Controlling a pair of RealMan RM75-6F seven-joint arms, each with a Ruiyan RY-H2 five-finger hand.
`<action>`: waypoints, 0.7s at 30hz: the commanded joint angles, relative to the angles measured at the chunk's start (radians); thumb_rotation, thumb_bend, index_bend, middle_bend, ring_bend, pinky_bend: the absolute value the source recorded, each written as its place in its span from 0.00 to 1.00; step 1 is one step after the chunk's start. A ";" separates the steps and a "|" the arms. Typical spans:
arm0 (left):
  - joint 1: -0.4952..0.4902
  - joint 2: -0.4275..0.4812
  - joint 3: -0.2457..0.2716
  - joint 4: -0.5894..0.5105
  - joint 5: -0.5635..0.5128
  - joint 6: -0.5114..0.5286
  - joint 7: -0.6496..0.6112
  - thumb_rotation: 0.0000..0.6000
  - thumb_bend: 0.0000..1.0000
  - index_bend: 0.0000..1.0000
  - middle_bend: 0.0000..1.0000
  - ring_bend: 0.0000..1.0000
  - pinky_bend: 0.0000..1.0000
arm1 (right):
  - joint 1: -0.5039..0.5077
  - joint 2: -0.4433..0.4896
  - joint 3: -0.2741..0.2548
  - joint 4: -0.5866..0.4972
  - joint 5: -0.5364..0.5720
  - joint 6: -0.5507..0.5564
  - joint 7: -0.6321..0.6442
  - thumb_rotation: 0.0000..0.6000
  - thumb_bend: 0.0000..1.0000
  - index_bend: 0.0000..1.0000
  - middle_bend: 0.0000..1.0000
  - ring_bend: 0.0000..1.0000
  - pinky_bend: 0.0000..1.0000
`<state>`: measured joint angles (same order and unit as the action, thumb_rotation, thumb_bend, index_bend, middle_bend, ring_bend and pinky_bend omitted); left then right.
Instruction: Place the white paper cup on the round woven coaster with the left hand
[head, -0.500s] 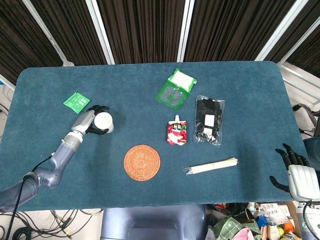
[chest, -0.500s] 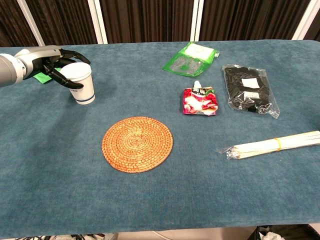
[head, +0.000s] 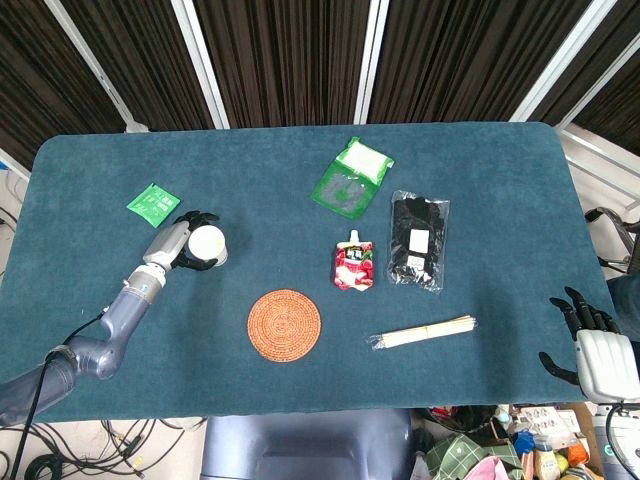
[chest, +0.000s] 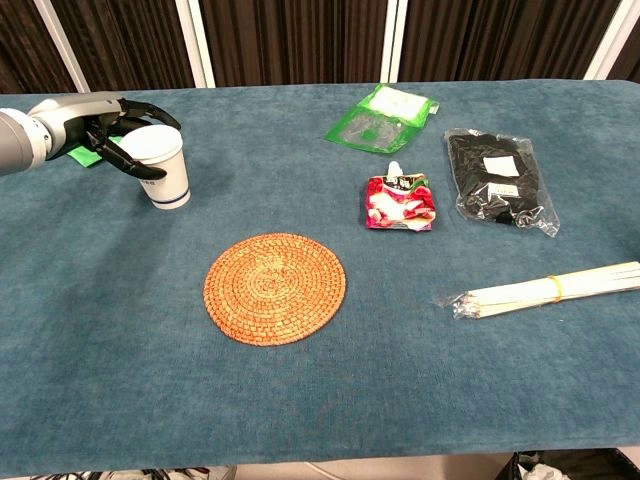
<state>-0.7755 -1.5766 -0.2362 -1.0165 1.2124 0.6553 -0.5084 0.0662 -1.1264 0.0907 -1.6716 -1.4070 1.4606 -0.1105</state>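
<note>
The left hand (chest: 100, 135) wraps its fingers around the upright white paper cup (chest: 163, 167) on the table (chest: 120, 340). The round woven coaster (chest: 275, 288) lies apart, to the hand's right and nearer the robot. The right hand (head: 590, 340) is off the table edge, fingers spread, holding nothing.

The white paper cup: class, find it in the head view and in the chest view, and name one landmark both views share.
Head view: the cup is left of centre, up and left of the coaster.
Chest view: the cup is at upper left, up and left of the coaster.
Shared landmark: the left hand, its fingers around the cup.
</note>
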 joint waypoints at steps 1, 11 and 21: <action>-0.001 0.003 0.001 -0.004 0.001 0.001 0.008 1.00 0.28 0.22 0.32 0.00 0.00 | 0.000 0.000 0.000 0.000 0.001 0.000 0.000 1.00 0.13 0.19 0.05 0.19 0.19; 0.000 0.004 -0.003 -0.001 -0.014 -0.005 0.016 1.00 0.28 0.22 0.33 0.00 0.00 | 0.000 -0.001 0.001 -0.001 0.002 0.002 -0.004 1.00 0.13 0.19 0.05 0.19 0.19; 0.000 0.008 -0.004 -0.006 -0.016 -0.010 0.019 1.00 0.28 0.22 0.33 0.00 0.00 | -0.001 -0.002 0.002 -0.001 0.003 0.003 -0.004 1.00 0.13 0.19 0.05 0.19 0.19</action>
<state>-0.7755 -1.5696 -0.2406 -1.0213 1.1960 0.6465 -0.4885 0.0656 -1.1280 0.0927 -1.6727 -1.4040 1.4634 -0.1148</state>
